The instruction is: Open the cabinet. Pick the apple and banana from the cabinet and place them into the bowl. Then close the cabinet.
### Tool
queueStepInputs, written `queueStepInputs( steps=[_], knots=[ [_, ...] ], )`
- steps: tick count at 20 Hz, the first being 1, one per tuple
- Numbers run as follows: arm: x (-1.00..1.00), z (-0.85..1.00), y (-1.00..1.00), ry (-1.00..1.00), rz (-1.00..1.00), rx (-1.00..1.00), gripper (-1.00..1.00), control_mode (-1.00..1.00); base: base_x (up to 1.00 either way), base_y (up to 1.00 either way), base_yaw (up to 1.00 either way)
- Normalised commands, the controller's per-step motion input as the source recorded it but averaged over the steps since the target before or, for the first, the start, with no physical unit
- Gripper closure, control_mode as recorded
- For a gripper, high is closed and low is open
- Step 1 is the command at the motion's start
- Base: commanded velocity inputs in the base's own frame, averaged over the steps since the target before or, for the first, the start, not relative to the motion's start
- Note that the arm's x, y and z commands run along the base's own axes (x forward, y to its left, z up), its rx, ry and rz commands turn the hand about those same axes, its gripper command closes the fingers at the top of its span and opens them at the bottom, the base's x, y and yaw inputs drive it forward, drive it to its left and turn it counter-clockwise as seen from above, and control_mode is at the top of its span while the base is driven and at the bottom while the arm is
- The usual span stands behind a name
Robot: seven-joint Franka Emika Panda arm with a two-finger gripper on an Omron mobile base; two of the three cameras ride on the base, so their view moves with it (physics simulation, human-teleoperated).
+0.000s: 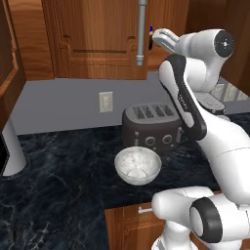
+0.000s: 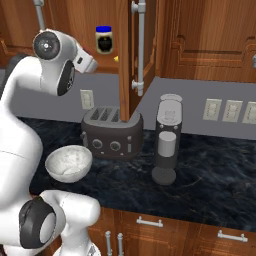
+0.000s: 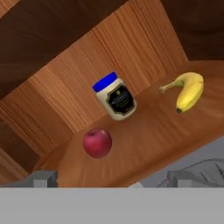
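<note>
In the hand view, going left to right across the cabinet [image 2: 125, 60] shelf: the apple [image 3: 97, 143] sits nearest the camera, a white jar with a blue lid [image 3: 114, 96] stands tilted in frame behind it, and the banana [image 3: 188, 91] lies at the far right, its long axis running up and down the frame, stem toward the jar. The gripper [image 3: 109, 180] hangs before the shelf edge with its fingertips [image 3: 43, 178] spread wide and nothing between them. The left base view gives the marbled bowl [image 1: 137, 165] on the dark stone counter [image 1: 58, 195], just in front of the toaster [image 1: 151, 128]. The right base view adds the open door edge-on, the jar on the shelf and a coffee machine [image 2: 167, 145] right of the toaster
</note>
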Motion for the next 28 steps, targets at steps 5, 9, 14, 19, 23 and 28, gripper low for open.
queueStepInputs(
  steps=[5,9,14,19,23,28],
  knots=[
    [0.58,-0.25,0.00,0.02,0.09,0.11,-1.00,-1.00,0.00,0.00,0.00],
    [0.39,0.00,-0.33,0.00,0.11,0.14,-1.00,-1.00,0.00,0.00,0.00],
    [0.85,-0.07,-0.06,0.05,0.13,0.13,-1.00,-1.00,0.00,0.00,0.00],
    [0.96,-0.29,0.61,0.06,0.04,0.01,-1.00,-1.00,0.00,0.00,0.00],
    [0.50,-0.02,0.48,0.14,-0.05,-0.07,-1.00,-1.00,0.00,0.00,0.00],
    [0.13,-0.21,0.97,0.16,0.15,-0.11,-1.00,-1.00,0.00,0.00,0.00]
  ],
)
